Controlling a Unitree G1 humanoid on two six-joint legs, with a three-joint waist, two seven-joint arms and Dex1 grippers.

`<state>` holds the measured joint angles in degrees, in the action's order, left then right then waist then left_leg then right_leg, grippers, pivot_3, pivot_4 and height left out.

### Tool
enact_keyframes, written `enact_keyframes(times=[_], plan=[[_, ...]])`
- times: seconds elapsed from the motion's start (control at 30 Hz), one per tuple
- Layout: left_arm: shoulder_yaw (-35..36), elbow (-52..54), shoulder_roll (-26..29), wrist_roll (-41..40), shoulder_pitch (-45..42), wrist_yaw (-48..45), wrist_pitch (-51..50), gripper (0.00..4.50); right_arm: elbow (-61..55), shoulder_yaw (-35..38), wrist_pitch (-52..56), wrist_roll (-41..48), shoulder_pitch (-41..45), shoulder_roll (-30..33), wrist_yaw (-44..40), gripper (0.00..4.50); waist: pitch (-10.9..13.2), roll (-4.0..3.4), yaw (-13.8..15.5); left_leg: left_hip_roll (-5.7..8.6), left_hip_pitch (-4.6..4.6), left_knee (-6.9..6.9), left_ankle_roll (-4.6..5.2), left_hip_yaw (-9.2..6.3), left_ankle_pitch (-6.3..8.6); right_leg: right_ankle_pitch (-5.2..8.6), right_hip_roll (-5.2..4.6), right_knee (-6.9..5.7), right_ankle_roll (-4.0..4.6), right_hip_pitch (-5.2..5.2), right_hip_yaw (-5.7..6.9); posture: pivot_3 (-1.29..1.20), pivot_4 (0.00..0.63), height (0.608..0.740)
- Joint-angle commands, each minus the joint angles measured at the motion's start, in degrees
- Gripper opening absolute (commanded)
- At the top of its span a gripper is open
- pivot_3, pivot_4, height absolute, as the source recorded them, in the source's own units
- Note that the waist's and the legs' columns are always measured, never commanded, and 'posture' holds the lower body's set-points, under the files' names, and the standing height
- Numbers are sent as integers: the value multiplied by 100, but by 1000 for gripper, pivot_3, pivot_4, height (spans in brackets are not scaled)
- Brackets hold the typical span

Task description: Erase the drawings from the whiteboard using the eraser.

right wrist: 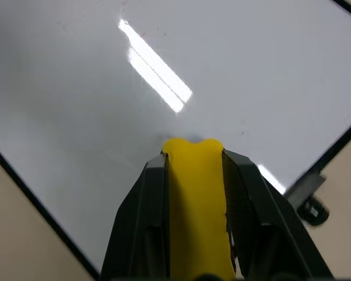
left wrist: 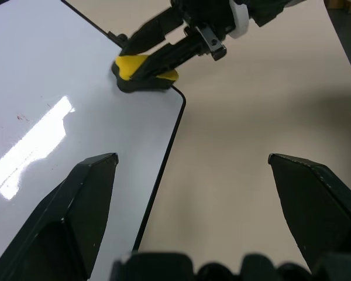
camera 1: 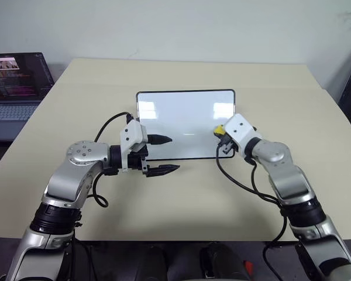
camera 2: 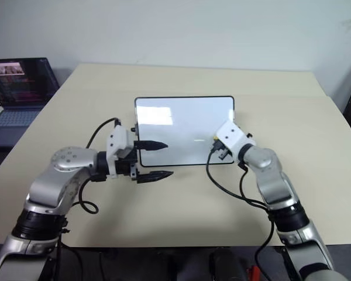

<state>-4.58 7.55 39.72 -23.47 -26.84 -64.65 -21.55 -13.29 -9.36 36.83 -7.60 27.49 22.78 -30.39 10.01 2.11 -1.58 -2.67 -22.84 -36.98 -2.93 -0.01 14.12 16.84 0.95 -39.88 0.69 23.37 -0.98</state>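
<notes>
Wiping near the whiteboard's (camera 1: 181, 126) right edge: right tool (camera 1: 223, 138) clamped on the eraser (camera 1: 220, 130), base on the glass. Left tool (camera 1: 162, 154) spread apart at the near-left corner. Faint red specks (left wrist: 21, 117) remain; best keep strokes flat, pressure even.

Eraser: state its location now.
The eraser sits clamped in the right gripper, pressed on the whiteboard at its near right corner.
</notes>
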Motion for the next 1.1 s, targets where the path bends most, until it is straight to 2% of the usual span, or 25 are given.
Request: enact_keyframes(times=[0.03, 0.2, 0.5, 0.7, 1.0, 1.07, 1.1], plan=[[-68, 231, -89, -166, -218, -258, 115, 4500, -1331, 873, 618, 295, -650, -12, 209, 964, 0, 0, 31, 0, -6, 1, 0, -3, 0, 1, -1, 4, -2, 1, 2, 0, 150, 740], [-336, 190, -291, -182, -452, -628, 253, 4500, -1873, 1472, 1011, 383, -1466, -596, 950, 964, 0, 0, 4, 1, -7, 3, -3, 1, 2, 4, -3, 16, -6, 0, -1, 0, 150, 740], [-887, -495, -845, 252, -1118, -1019, 847, 4500, -1395, 2058, 1045, 638, -1560, -1130, 1698, 964, 3, -6, -20, 6, 8, 2, -2, 7, 1, 20, 11, -5, -34, 0, -6, 0, 150, 740], [-1140, -826, -1225, 457, -1357, -1116, 1152, 4500, -975, 2267, 894, 818, -1471, -1104, 1863, 964, 3, -6, -25, 14, 0, 2, -1, 15, 2, 17, 10, 5, -29, 0, -15, 0, 150, 740], [-1222, -975, -1397, 617, -1440, -1161, 1291, 4500, -468, 2365, 629, 1025, -1240, -958, 2015, 964, 3, -6, -27, 10, 2, 2, -1, 11, 2, 19, 10, 1, -33, 0, -12, 0, 150, 740], [-1224, -970, -1397, 629, -1425, -1144, 1281, 4500, -320, 2388, 552, 1041, -1186, -903, 2046, 1694, 3, -6, -25, 12, 1, 2, -1, 12, 2, 19, 10, 1, -33, 0, -13, 0, 150, 740], [-1222, -955, -1384, 635, -1400, -1133, 1267, 4500, -252, 2390, 509, 1053, -1167, -876, 2047, 1899, 3, -6, -24, 12, 1, 2, -1, 12, 2, 19, 10, 1, -33, 0, -12, 0, 150, 740]])
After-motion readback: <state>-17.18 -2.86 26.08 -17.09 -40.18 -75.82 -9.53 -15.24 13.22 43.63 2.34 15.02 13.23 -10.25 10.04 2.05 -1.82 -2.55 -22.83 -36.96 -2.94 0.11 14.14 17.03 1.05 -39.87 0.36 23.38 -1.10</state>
